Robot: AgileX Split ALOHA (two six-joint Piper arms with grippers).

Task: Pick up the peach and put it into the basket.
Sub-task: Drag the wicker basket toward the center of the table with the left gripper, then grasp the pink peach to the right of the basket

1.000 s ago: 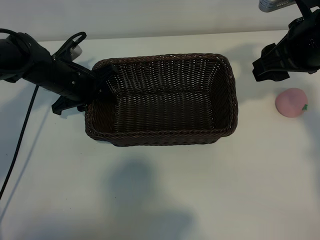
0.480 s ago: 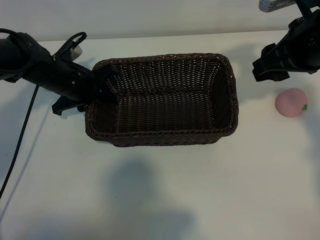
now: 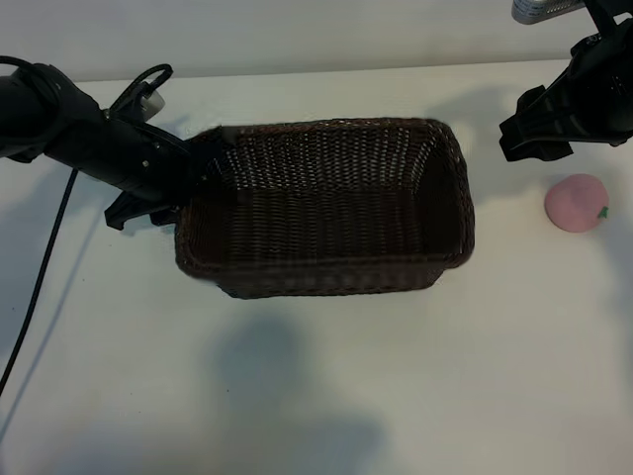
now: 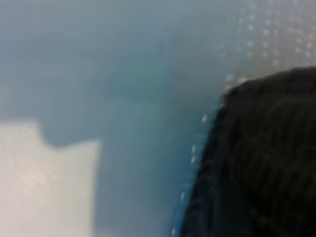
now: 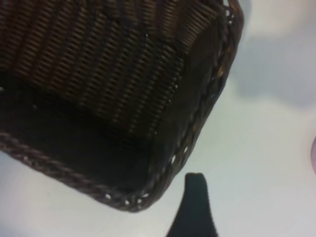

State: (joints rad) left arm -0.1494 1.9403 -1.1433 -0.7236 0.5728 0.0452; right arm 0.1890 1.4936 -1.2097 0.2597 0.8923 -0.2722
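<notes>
Your exterior camera looks steeply down on the counter (image 3: 326, 376) from above and takes in both arms, with the basket (image 3: 324, 206) near the far edge. Your left wrist camera sits very close to a dark surface beside the pale counter, too near to tell what it is. Your right wrist camera looks down from close at one corner of the basket. The exterior and right wrist views share this basket corner.
</notes>
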